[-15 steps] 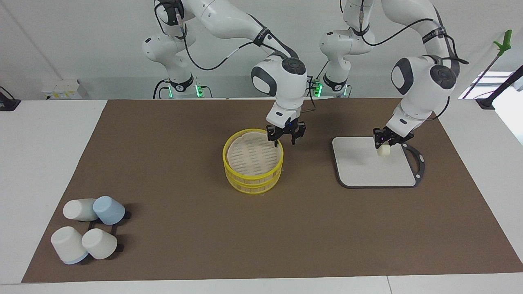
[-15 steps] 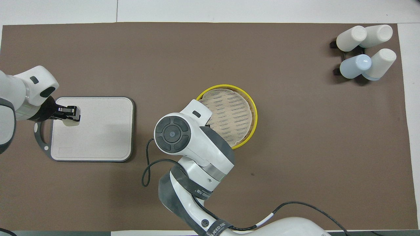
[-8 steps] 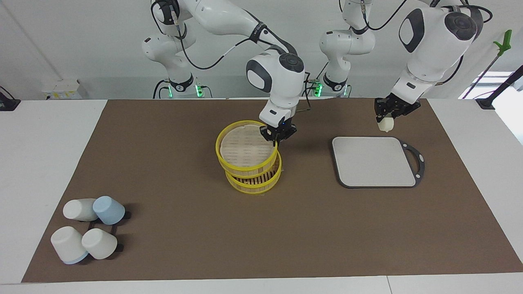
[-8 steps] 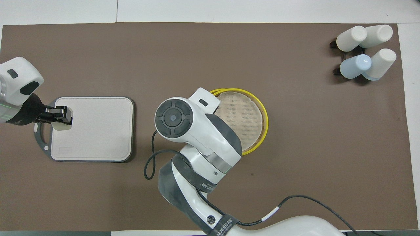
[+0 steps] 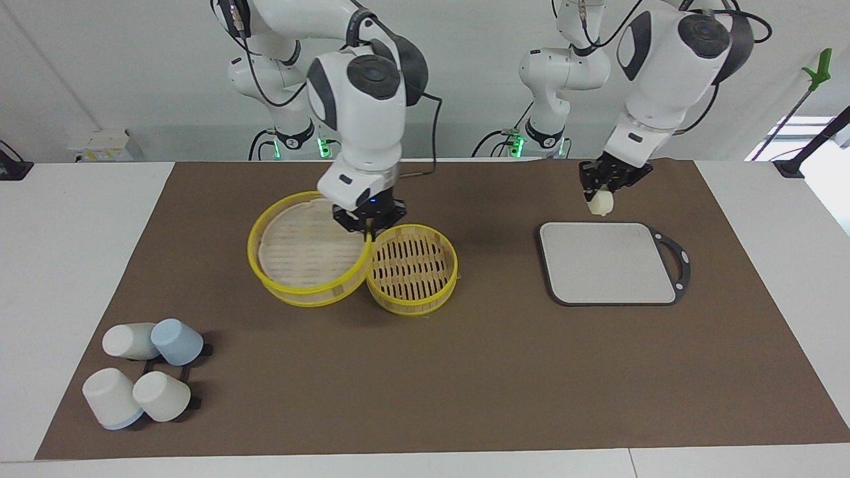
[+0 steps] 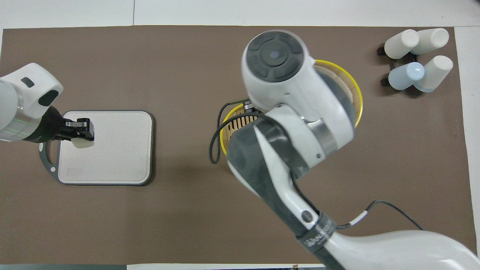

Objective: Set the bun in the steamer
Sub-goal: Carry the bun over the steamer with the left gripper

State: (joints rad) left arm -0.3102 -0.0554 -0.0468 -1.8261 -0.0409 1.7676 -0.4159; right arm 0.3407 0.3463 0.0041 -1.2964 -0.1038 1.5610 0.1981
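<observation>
The steamer (image 5: 413,302) stands uncovered mid-table, its slatted base showing; in the overhead view only a part of its rim (image 6: 229,120) shows past the right arm. My right gripper (image 5: 367,224) is shut on the rim of the yellow-rimmed lid (image 5: 302,249) and holds it tilted in the air beside the steamer, toward the right arm's end. In the overhead view the right arm hides that gripper; the lid's rim (image 6: 357,98) shows. My left gripper (image 5: 601,189) is shut on the bun (image 5: 599,205), raised over the grey board (image 5: 611,265); it also shows in the overhead view (image 6: 81,130) with the bun (image 6: 81,143).
The grey board (image 6: 116,150) with a dark ring handle lies toward the left arm's end. Several white and blue cups (image 5: 143,372) lie on a black rack at the right arm's end, farther from the robots; they also show in the overhead view (image 6: 416,60). A brown mat (image 5: 505,372) covers the table.
My right gripper has lifted the lid off the steamer and carried it toward the right arm's end. My left gripper has lifted the bun off the board and drifted a little toward the steamer.
</observation>
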